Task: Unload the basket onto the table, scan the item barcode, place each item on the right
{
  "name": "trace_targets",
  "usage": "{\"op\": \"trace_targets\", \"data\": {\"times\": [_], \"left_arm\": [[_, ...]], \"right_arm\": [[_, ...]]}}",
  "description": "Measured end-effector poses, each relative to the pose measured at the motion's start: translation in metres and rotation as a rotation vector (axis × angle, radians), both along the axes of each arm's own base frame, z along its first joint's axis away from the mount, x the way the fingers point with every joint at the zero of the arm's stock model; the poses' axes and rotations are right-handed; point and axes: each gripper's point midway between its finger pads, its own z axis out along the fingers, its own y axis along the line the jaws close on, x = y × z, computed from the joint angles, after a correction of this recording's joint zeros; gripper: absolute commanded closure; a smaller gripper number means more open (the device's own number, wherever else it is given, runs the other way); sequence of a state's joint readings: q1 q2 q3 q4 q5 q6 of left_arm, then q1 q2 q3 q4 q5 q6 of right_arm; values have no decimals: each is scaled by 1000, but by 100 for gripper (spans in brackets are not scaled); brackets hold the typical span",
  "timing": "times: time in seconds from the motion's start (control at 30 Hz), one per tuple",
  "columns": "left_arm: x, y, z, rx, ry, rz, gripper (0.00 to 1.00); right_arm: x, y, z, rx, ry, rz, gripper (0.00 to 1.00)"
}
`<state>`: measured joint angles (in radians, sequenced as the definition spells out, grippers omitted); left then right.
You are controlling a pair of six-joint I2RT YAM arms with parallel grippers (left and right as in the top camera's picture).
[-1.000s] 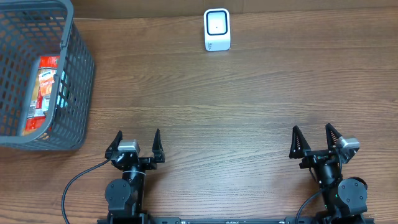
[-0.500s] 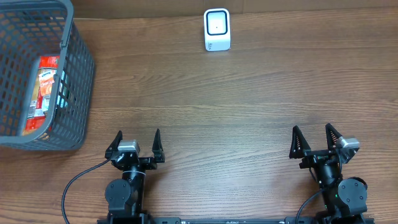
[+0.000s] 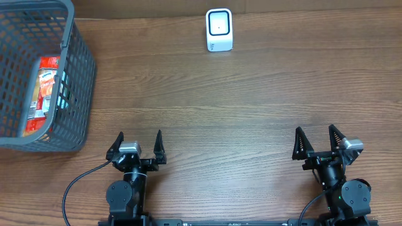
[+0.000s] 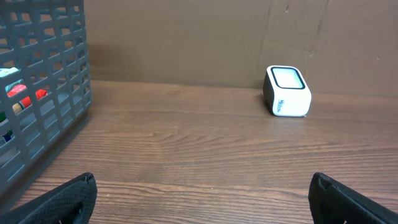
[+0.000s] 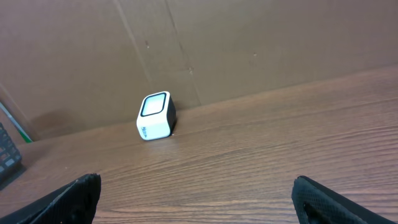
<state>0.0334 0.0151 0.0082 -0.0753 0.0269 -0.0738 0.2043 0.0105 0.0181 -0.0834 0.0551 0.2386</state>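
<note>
A red and orange packaged item (image 3: pixel 43 94) lies inside the grey mesh basket (image 3: pixel 78 88) at the far left; through the basket wall it shows in the left wrist view as the item (image 4: pixel 18 99). The white barcode scanner (image 3: pixel 219 29) stands upright at the back centre, also seen as the scanner (image 4: pixel 287 91) and the scanner (image 5: pixel 155 116). My left gripper (image 3: pixel 138 141) is open near the front edge, nothing between its fingers. My right gripper (image 3: pixel 318 139) is open at the front right, also holding nothing. Both are far from the item and the scanner.
The wooden table (image 3: pixel 239 107) runs between the basket and the scanner. A brown cardboard wall (image 4: pixel 186 37) backs the table behind the scanner. A black cable (image 3: pixel 75 185) trails from the left arm's base.
</note>
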Motion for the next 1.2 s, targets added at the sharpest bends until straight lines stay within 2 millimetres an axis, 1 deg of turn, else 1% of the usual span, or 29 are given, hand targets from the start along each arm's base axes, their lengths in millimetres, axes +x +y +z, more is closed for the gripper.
{"op": "trace_targets", "data": {"times": [0.83,1.2], "left_arm": [[0,0,0,0,0,0,0],[0,0,0,0,0,0,0]], "right_arm": [[0,0,0,0,-1,0,0],[-1,4,-1,-1,3,25,0]]}}
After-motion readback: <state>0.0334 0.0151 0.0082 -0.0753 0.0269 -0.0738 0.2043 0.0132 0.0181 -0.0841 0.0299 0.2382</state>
